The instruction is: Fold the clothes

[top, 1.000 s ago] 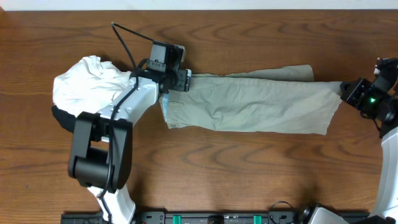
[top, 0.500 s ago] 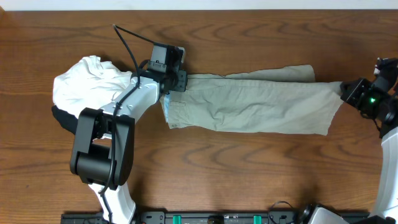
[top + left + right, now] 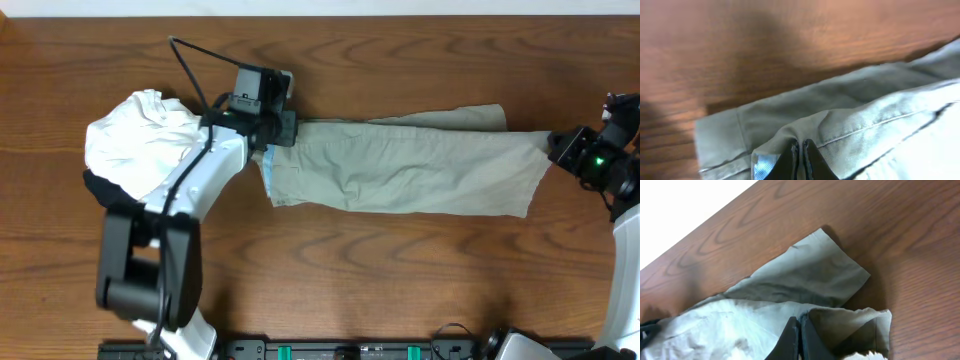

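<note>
The trousers [image 3: 420, 170] lie stretched along the table [image 3: 400, 280], a white garment [image 3: 135, 145] near their waistband.

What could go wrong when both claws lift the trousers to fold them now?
1. The left claw pinches only a small fold of the trousers at the waistband; it might slip out on lifting.
2. The right claw grips near one hem, while the other leg end lies skewed, so the fold may come uneven.
3. The white garment sits beside the waistband and could be dragged.

The trousers [image 3: 400, 170] are spread across the table [image 3: 400, 290] at mid-frame; another garment [image 3: 140, 145] is heaped left of them.
</note>
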Robot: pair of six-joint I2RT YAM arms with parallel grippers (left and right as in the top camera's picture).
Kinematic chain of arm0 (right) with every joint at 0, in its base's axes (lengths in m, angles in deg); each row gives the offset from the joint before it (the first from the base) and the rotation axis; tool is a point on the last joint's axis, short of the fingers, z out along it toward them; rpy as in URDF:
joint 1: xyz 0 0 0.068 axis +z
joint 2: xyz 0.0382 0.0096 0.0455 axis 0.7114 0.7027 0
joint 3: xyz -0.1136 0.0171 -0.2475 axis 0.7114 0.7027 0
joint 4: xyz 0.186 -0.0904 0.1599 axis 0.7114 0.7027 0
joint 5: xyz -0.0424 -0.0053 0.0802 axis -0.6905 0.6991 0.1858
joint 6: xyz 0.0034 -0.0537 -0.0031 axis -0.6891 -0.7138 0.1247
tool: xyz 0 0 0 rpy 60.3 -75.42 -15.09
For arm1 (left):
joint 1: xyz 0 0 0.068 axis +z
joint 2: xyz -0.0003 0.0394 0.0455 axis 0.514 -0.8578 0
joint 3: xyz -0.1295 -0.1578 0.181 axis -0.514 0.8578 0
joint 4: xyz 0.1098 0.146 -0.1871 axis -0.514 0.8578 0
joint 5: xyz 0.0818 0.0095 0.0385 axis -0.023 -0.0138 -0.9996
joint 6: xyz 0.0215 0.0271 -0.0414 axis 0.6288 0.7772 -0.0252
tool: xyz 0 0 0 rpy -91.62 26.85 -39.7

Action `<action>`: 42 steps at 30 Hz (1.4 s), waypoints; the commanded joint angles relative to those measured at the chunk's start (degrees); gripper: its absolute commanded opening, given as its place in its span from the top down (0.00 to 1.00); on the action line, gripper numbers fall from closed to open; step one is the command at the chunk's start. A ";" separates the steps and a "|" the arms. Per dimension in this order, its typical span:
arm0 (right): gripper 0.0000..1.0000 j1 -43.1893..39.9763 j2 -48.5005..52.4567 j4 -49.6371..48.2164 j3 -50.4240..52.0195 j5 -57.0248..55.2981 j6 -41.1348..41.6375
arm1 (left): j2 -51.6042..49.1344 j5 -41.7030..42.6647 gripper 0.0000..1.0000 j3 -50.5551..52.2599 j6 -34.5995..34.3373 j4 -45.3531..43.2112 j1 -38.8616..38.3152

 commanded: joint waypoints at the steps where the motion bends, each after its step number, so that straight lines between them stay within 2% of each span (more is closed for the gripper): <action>1: 0.99 -0.39 -0.50 -0.04 -1.44 -0.55 -0.90 | 7.80 -0.09 0.94 -2.16 -1.14 0.20 0.17; 5: 0.99 -0.39 -0.52 0.04 -1.44 -0.68 -0.87 | 16.74 -0.11 0.94 -2.27 -1.09 3.72 0.17; 13: 0.99 -0.37 -0.52 3.39 -1.44 -0.70 -1.81 | 28.65 -0.74 0.94 -2.25 -1.07 20.46 0.17; 15: 0.99 -0.39 -0.52 3.10 -1.46 -0.37 -1.97 | 29.46 -0.72 0.94 -2.25 -1.09 20.83 0.17; 19: 0.99 -0.44 -1.90 0.81 -1.62 7.32 -4.52 | 32.54 -0.48 0.94 -2.40 -1.07 19.93 -0.44; 23: 0.99 -1.31 -5.51 1.49 -4.09 7.23 -4.22 | 38.21 -0.50 0.94 -4.11 -1.05 19.61 -1.95; 33: 0.99 -3.15 -16.13 12.72 -18.12 2.12 -0.42 | 53.16 -0.48 0.94 -11.85 -1.11 19.93 -6.27; 42: 0.99 -3.15 -15.67 24.46 -32.92 -1.18 -0.42 | 56.37 -0.13 0.94 -21.07 -1.49 25.42 -7.28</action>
